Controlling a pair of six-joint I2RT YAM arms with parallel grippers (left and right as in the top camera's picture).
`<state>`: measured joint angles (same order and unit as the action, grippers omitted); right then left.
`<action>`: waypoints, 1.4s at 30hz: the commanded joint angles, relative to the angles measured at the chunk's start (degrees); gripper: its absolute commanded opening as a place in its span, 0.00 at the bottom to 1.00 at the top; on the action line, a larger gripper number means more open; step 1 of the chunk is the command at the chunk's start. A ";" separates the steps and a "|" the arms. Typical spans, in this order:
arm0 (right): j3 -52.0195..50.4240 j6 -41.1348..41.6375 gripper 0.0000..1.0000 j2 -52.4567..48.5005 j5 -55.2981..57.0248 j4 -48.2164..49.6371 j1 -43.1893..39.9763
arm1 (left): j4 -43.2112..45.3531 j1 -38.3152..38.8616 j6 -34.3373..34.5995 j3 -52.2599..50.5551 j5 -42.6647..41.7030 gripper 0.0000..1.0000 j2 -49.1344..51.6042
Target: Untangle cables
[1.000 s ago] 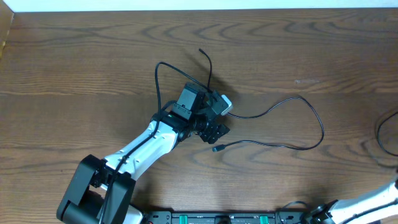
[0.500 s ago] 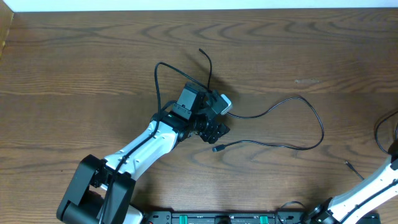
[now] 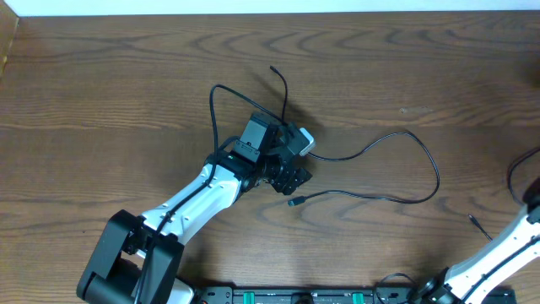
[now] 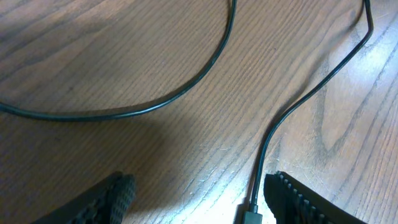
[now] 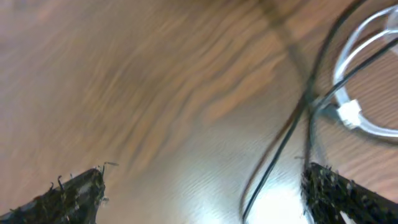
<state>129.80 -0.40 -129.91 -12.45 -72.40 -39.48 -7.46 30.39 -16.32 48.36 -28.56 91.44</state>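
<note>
A thin black cable (image 3: 422, 156) loops across the middle of the table and ends in a small plug (image 3: 294, 202). My left gripper (image 3: 293, 179) hovers just above that plug. In the left wrist view this gripper (image 4: 199, 193) is open, and the plug (image 4: 252, 215) lies on the wood close to the right finger (image 4: 298, 199), untouched. Another stretch of the same black cable (image 4: 186, 93) arcs past farther out. My right gripper (image 5: 205, 186) is open over crossed black cables (image 5: 305, 106) and a whitish strand (image 5: 367, 121) with a white plug (image 5: 349, 113); it holds nothing.
The left arm's own black cable (image 3: 215, 110) loops behind the left wrist, with the table cable's other end (image 3: 272, 69) pointing to the far side. A cable curve (image 3: 515, 177) and a small loose tip (image 3: 474, 221) lie at the right edge beside the right arm (image 3: 506, 249). The table's near edge carries a rail (image 3: 295, 295).
The right arm has swung up along the right edge and its gripper has gone from shut to open. A small cable tip now lies near it. The left arm has not moved.
</note>
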 commanded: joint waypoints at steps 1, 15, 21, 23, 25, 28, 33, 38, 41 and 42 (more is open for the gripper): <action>0.70 -1.18 0.99 3.80 2.12 -2.71 5.22 | 0.09 -0.09 0.52 0.61 1.75 0.68 0.33; 0.57 9.51 0.99 3.80 16.02 -12.07 28.98 | 11.93 -4.26 10.27 0.66 34.86 0.77 -9.55; 0.59 2.93 0.99 3.96 14.84 -14.69 36.50 | 9.49 -13.40 15.02 0.63 37.94 0.79 -25.05; 0.50 2.43 0.99 3.96 14.88 -16.09 38.14 | 6.10 -16.61 17.51 0.63 40.98 0.75 -29.29; 0.22 2.43 0.98 4.04 15.06 -17.33 39.76 | 2.03 -19.50 19.12 0.63 44.06 0.72 -32.76; -0.94 2.47 0.96 5.16 15.56 -18.12 42.14 | -3.89 -23.02 19.67 0.63 45.16 0.72 -36.30; -7.08 2.56 0.96 10.23 17.94 -17.75 47.10 | -9.46 -25.05 19.63 0.63 45.16 0.72 -37.59; -21.88 2.43 0.98 20.17 21.62 -13.53 52.09 | -10.69 -25.03 19.61 0.63 45.13 0.72 -36.85; -33.09 2.45 0.99 26.86 23.45 -9.16 54.01 | -10.71 -25.03 19.37 0.63 45.13 0.72 -36.50; -37.46 2.45 0.99 29.29 24.39 -7.21 54.34 | -10.73 -25.03 19.02 0.63 45.13 0.73 -36.44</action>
<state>100.27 2.52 -105.71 7.88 -81.62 14.33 -18.04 5.67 2.81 48.69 15.42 54.65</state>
